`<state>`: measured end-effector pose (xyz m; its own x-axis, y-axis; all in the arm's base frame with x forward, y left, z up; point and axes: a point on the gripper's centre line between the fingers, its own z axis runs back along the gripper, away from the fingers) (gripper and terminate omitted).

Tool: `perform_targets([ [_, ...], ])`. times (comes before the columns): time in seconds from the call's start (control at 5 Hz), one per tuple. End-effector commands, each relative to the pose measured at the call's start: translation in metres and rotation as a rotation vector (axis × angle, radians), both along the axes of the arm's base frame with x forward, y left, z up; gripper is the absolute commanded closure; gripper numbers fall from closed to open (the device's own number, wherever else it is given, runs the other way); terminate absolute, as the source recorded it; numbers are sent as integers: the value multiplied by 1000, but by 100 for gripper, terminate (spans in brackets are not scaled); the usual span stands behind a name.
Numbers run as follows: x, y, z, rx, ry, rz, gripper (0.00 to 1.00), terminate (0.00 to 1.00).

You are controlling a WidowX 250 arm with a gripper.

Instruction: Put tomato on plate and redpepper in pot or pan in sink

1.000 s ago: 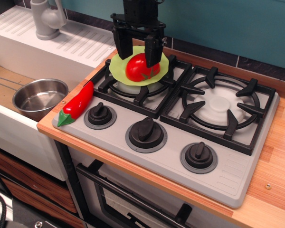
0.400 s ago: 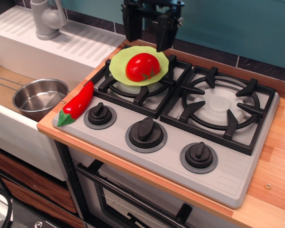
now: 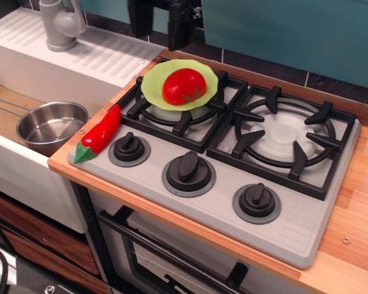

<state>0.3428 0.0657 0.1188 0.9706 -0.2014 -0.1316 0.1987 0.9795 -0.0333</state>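
Note:
The red tomato (image 3: 184, 86) lies on the lime-green plate (image 3: 154, 82), which rests on the left rear burner. The long red pepper (image 3: 100, 133) with its green stem lies on the stove's front left edge, beside the left knob. The steel pot (image 3: 51, 125) stands empty in the sink (image 3: 6, 116), its wire handle pointing left. My gripper (image 3: 160, 27) hangs open and empty at the top of the view, above and left of the plate, over the counter's back edge.
The grey faucet (image 3: 60, 24) stands on the ridged white drainboard (image 3: 104, 58). The stove has two black burner grates (image 3: 285, 138) and three knobs (image 3: 188, 171). A wooden counter (image 3: 356, 214) lies to the right.
My gripper has let go of the tomato, risen off the plate and moved up and to the left. The tomato stays on the plate.

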Motion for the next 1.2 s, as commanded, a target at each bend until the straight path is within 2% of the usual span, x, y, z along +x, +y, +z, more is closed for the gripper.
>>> perform_targets([
  [0.0, 6, -2, 28, 17, -85, -9, 0, 0],
  [0.2, -12, 9, 23, 6, -161, -89, 0, 0],
  [0.4, -32, 31, 27, 41, -215, -184, 0, 0],
  [0.6, -39, 42, 28, 45, -251, -243, 0, 0],
  [0.8, -43, 52, 26, 43, -279, -264, 0, 0],
  [1.0, -51, 56, 18, 52, -230, -133, 0, 0],
])
